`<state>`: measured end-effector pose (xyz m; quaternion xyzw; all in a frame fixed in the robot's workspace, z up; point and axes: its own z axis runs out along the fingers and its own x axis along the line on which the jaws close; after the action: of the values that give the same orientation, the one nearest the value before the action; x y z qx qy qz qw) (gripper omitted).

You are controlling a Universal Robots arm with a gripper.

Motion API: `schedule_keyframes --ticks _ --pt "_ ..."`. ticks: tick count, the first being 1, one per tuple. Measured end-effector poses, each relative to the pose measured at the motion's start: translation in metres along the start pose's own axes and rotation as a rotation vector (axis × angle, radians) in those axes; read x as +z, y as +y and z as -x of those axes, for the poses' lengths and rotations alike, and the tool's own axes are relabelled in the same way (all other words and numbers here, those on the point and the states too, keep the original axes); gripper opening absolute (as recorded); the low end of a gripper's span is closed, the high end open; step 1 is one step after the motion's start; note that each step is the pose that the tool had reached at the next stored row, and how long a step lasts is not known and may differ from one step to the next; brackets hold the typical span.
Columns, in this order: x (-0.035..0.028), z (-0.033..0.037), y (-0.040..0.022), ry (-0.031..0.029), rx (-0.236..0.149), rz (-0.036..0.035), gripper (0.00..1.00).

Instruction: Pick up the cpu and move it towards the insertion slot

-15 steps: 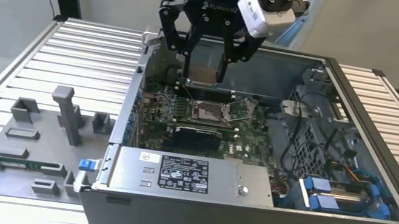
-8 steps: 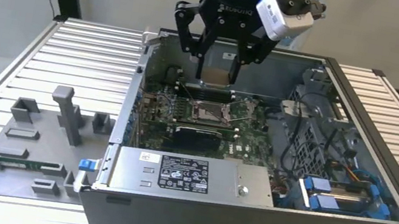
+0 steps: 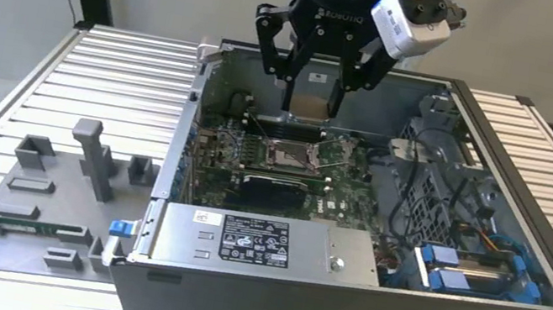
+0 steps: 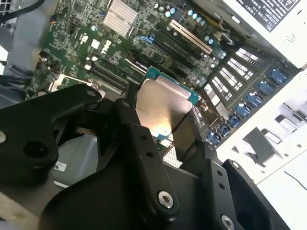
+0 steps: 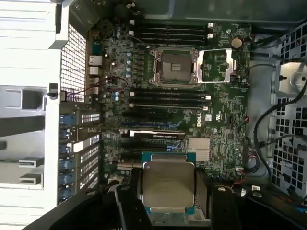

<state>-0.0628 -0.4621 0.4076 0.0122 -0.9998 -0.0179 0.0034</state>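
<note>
Looking across the scene from largest to smallest, we are seeing an open computer case (image 3: 484,268) lying on a slatted metal table (image 3: 94,89), with a grey plastic tray (image 3: 26,222) sitting at about eight o'clock from the case in the exterior view. Inside the case, the green motherboard (image 5: 230,120) is facing up, and the insertion slot (image 5: 175,67) is lying open on it, its silver frame surrounding a dark pin centre.

We are holding the gripper (image 3: 308,108) above the board, at about twelve o'clock from the slot in the exterior view. Its fingers (image 4: 144,148) are closing on the cpu (image 5: 168,184), pinching two opposite edges, so the chip is hanging clear of the board and not yet over the slot. In the first wrist view the slot is sitting at twelve o'clock from the chip, well apart.

We are judging the cpu to be light, stiff and flat, with a smooth metal top that looks slippery. Its underside contacts are probably fragile, so we are treating the thin rim as the right place to hold it, as the fingers are doing.
</note>
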Motion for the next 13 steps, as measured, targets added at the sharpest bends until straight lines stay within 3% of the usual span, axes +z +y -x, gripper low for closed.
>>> schedule_keyframes --ticks 4,7,11,12,13 --pt "0.0000 0.0001 0.0005 -0.0001 0.000 -0.0011 0.00" --pt "0.0003 0.0003 0.0058 0.0001 0.000 -0.0033 0.00" --pt "0.0018 0.0019 0.0223 -0.0003 0.000 -0.0035 0.00" --pt "0.0026 0.0037 0.0315 -0.0004 0.000 -0.0037 0.00" --pt "0.0032 0.0048 0.0358 -0.0004 0.000 -0.0035 0.00"
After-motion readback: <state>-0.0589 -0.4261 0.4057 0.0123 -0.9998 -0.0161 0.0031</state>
